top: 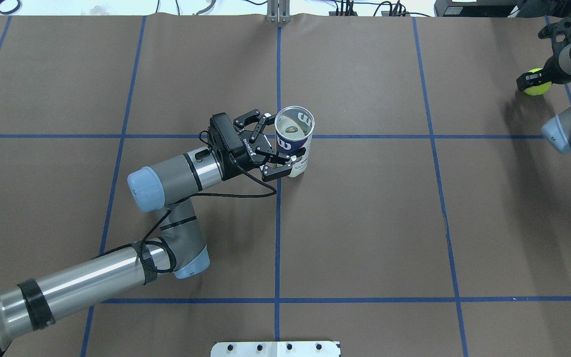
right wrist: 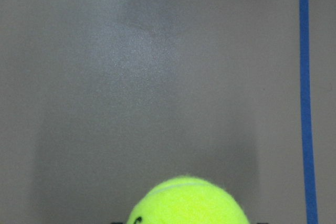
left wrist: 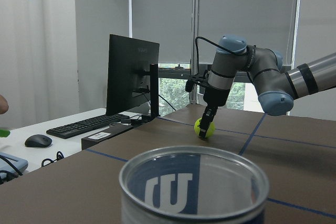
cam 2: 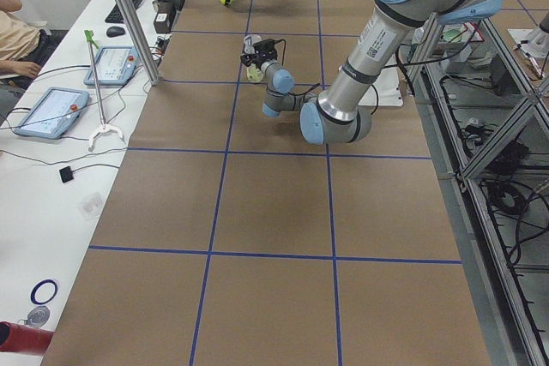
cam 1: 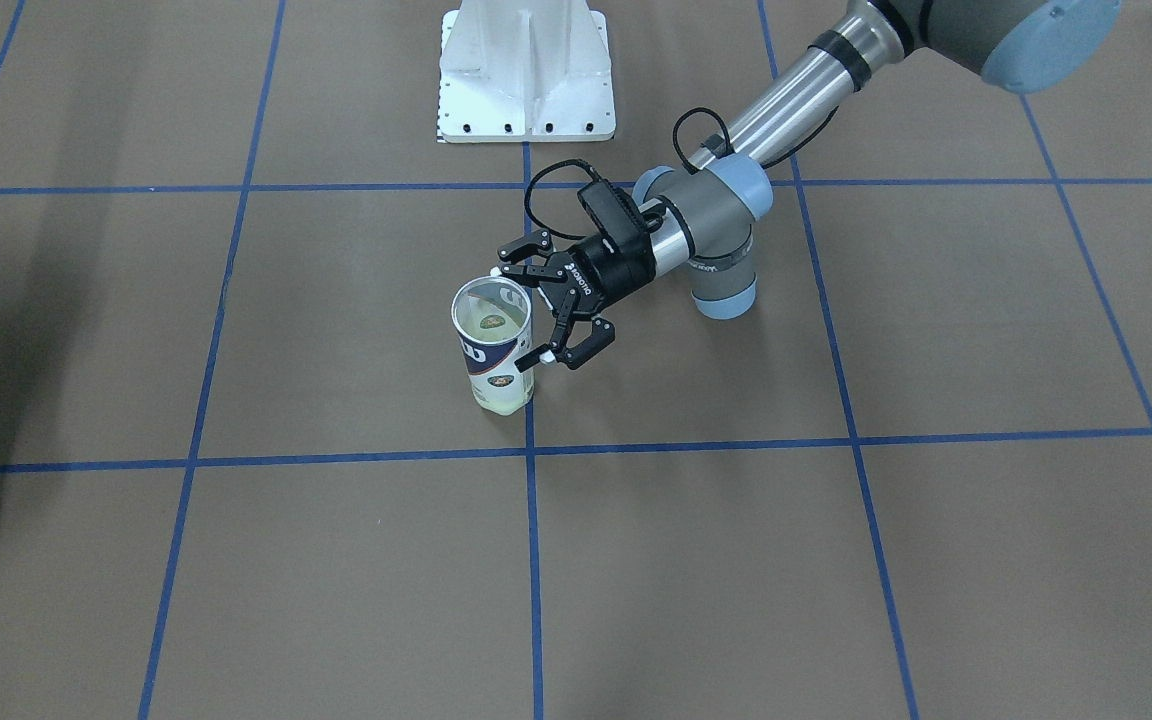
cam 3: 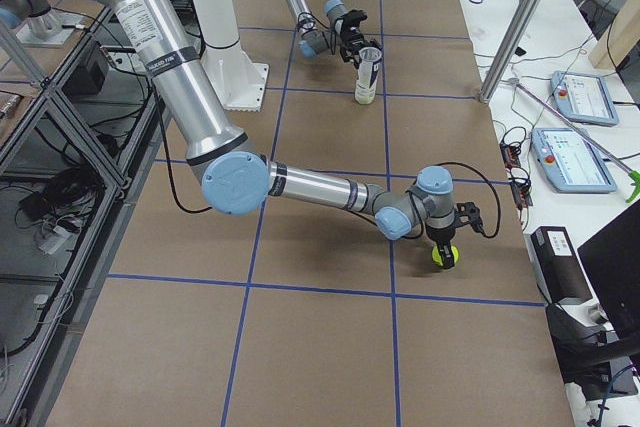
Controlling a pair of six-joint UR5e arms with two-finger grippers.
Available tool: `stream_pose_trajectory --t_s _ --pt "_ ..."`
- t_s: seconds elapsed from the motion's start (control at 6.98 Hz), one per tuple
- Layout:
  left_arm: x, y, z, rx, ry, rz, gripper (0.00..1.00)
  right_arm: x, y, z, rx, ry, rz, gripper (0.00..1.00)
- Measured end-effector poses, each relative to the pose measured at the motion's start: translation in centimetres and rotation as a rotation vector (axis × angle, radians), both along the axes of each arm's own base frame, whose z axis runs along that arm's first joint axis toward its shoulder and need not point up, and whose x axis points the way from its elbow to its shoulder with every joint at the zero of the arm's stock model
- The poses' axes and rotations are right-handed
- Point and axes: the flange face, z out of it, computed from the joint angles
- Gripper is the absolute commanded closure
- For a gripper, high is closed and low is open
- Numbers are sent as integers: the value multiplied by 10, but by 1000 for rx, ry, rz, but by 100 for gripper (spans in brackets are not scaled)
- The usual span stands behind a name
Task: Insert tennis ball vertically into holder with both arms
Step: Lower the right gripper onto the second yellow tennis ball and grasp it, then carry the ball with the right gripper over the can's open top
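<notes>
I'm pinching the tennis ball [top: 539, 89], judging it light and springy, across its middle with my right hand [top: 533, 85] at the worktop's [top: 365, 223] right edge, left hand [top: 271, 144] sitting spread beside the upright holder [top: 288, 145].

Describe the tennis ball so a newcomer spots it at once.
Start at the brown table with blue gridlines and go to its end on the robot's right. Between the fingers of the right gripper is the tennis ball, the only yellow-green sphere.
</notes>
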Motion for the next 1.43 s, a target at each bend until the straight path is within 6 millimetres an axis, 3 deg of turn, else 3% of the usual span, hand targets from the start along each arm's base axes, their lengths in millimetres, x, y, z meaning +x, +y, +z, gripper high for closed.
stream_pose_trajectory --t_s 0.29,0.57,0.86,1.15,1.43 --pt "0 0 0 1 1 0 1 -2 -6 -45 6 -80 22 100" --pt "0 0 0 1 1 0 1 -8 -8 -114 -23 -165 64 100" --pt "0 1 1 0 0 1 1 -18 7 -190 -71 -278 106 100" --pt "0 1 1 0 1 0 1 -62 42 -278 -138 -403 142 100" --pt "1 1 -1 1 2 1 1 -102 98 -372 -203 -467 163 100"
